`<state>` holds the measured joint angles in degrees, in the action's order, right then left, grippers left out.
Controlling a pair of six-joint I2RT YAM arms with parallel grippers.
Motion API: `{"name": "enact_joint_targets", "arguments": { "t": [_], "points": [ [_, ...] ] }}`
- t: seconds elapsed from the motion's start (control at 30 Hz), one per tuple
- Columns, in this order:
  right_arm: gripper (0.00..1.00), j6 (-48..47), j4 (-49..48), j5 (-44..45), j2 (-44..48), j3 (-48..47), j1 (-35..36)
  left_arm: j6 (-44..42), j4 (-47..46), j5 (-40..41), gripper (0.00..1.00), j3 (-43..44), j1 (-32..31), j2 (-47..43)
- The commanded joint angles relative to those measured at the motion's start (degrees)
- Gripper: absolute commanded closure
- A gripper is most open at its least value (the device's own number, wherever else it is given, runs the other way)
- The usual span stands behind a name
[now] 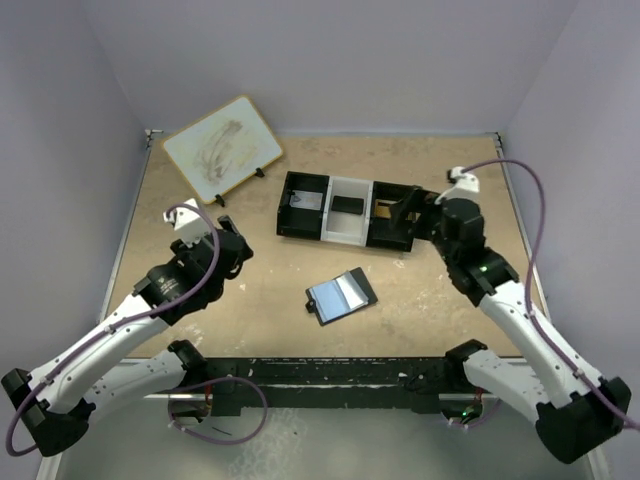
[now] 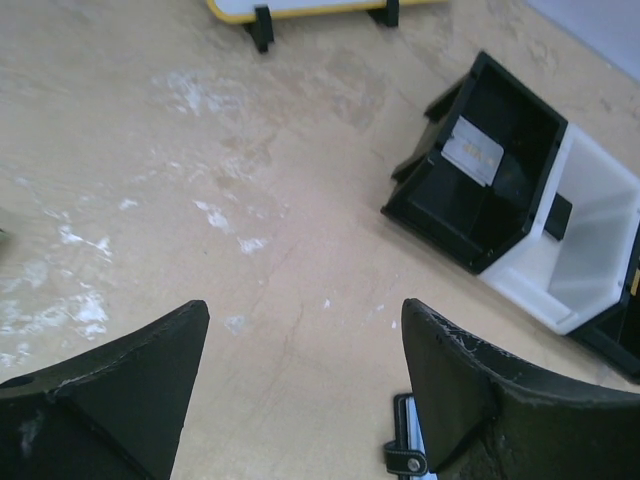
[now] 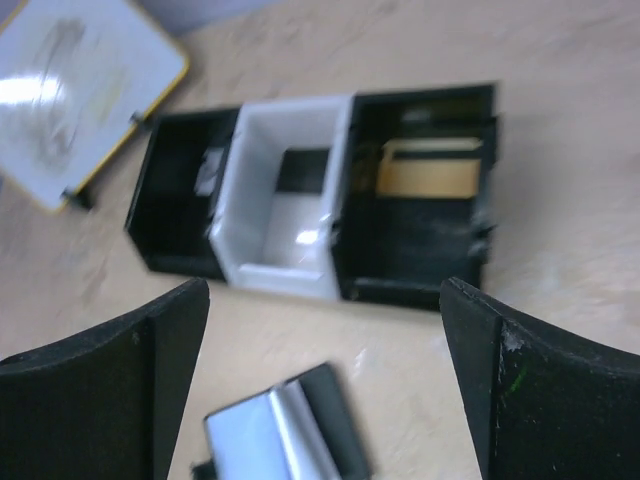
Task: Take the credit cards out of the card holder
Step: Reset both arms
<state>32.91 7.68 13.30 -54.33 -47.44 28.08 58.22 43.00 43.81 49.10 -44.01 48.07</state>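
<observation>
— What is closest to us?
— Our left gripper (image 2: 305, 318), over the left side of the table (image 1: 270, 305). Its fingers are wide apart and hold nothing.
— Where is the wallet?
— The wallet (image 1: 340, 296) lies open and flat mid-table, a bit toward the near edge. We cannot tell if a card is left inside.
— And past it?
— The tray (image 1: 345, 240). It has a grey card (image 1: 306, 200) in its left box, a dark card (image 1: 348, 204) in the white middle box and a yellowish card (image 3: 428, 178) in the right box. Our right gripper (image 3: 325, 290) hangs by that right box, fingers wide apart, empty.
— So what step is this?
— We think we are near the end. Next we should check the wallet. If a card shows, one gripper holds the wallet down and the other pulls.
— What is farthest?
— A white board (image 1: 222, 148) in the far left corner.
</observation>
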Motion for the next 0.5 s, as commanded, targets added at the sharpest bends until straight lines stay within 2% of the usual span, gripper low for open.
{"name": "enact_joint_targets", "arguments": {
  "t": [0.0, 0.07, 0.2, 0.47],
  "points": [
    [0.00, -9.6, 0.3, 0.5, 3.6, -2.4, -11.1, -1.1, 7.9, 10.8, 0.24, 7.9, -0.1, 1.0],
    [0.00, -11.5, -0.2, -1.6, 5.3, -3.5, -15.1, -1.1, 10.9, 13.7, 0.24, 10.7, -0.2, 1.7],
    [0.00, -16.5, -0.1, -0.2, 10.5, -6.2, -15.9, -1.0, 15.6, 18.3, 0.24, 15.5, -0.2, 1.5],
    [0.00, -16.8, -2.3, -0.3, 23.1, -2.9, -15.9, -8.8, 12.0, 20.2, 0.24, 16.6, -0.2, -2.3]
  ]
}}
